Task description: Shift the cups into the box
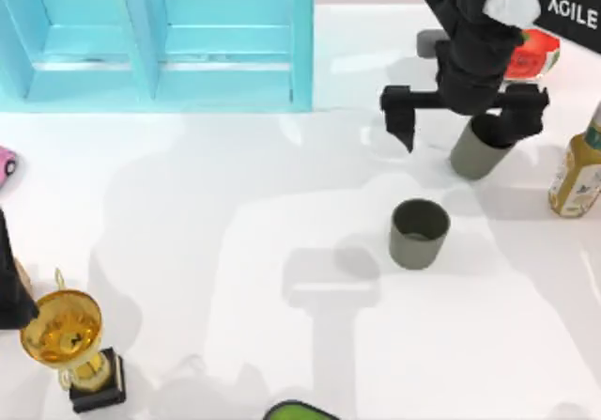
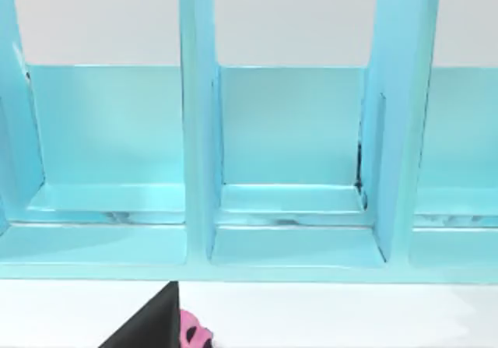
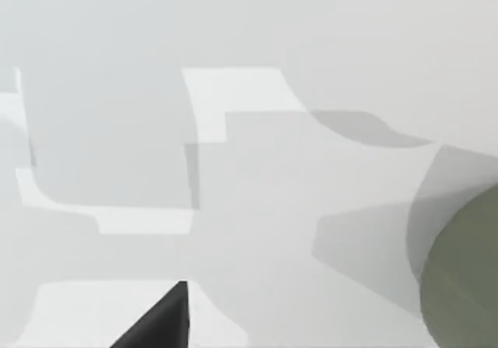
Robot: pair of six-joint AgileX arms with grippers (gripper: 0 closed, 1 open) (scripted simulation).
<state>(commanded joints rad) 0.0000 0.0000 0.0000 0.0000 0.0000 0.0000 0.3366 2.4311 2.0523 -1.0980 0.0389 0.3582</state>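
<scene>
My right claw (image 1: 465, 124) hangs wide over the far right of the bench (image 1: 282, 251), one finger (image 1: 402, 119) on the box side and the other beside the farther cup (image 1: 481, 149), which stands upright half under my wrist. So that cup sits off-centre, toward the right finger; I judge a small shift right is needed before closing. The nearer cup (image 1: 419, 234) stands free, just toward me. The turquoise box (image 1: 155, 39) lies well away, far left. My left arm (image 1: 11, 279) is parked at the left edge.
</scene>
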